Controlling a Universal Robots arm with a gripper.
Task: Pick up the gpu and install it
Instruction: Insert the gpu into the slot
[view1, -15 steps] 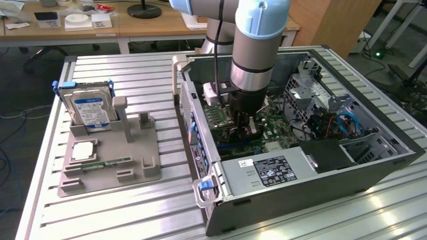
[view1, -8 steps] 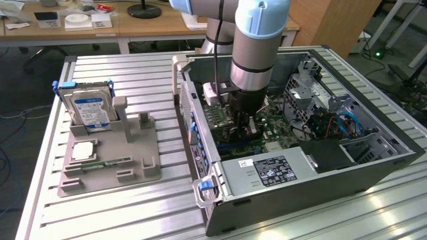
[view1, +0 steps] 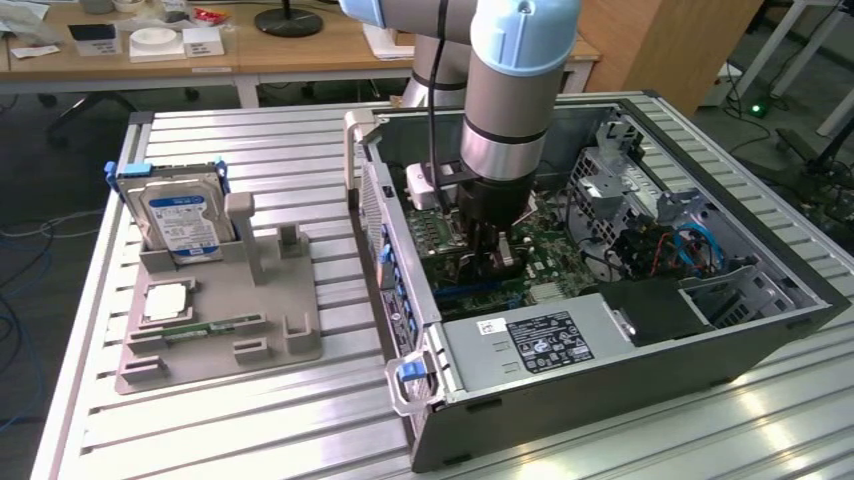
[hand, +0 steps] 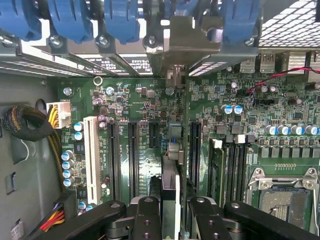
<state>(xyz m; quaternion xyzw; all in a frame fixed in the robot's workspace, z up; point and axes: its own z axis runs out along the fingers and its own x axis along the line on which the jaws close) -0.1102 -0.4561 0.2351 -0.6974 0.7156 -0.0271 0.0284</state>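
Exterior view, from its left: a grey fixture tray (view1: 267, 290) is resting on the slatted metal table (view1: 214, 420), carrying an upright hard drive (view1: 180, 215) with a blue-white label, a square processor chip (view1: 167, 302) and a narrow memory stick (view1: 200, 330) lying flat. Just beside the tray, toward the exterior view's right, the open computer case (view1: 601, 390) is lying on its side. The arm (view1: 514, 90) is reaching straight down into the case, its wrist vertical, and the gripper (view1: 487, 250) is hanging close above the motherboard (view1: 547, 255). Further right, the labelled power supply (view1: 534, 340) is sitting at the near wall, and blue cables (view1: 694, 245) are running by the drive cage. Wrist view is supplying the detail inside the case: the two black fingers (hand: 146, 217) of the gripper (hand: 172, 202) are clamping the gpu (hand: 171, 192), which is standing on edge and appearing as a thin strip. The card is lining up between the black expansion slots (hand: 133, 155), with its far end pointing toward the blue latches (hand: 75, 17) at the rear panel. Whether its lower edge is touching a slot cannot be told. This view is also presenting a white slot (hand: 91, 160), a yellow-and-black cable bundle (hand: 30, 122) and the bare processor socket (hand: 282, 200).
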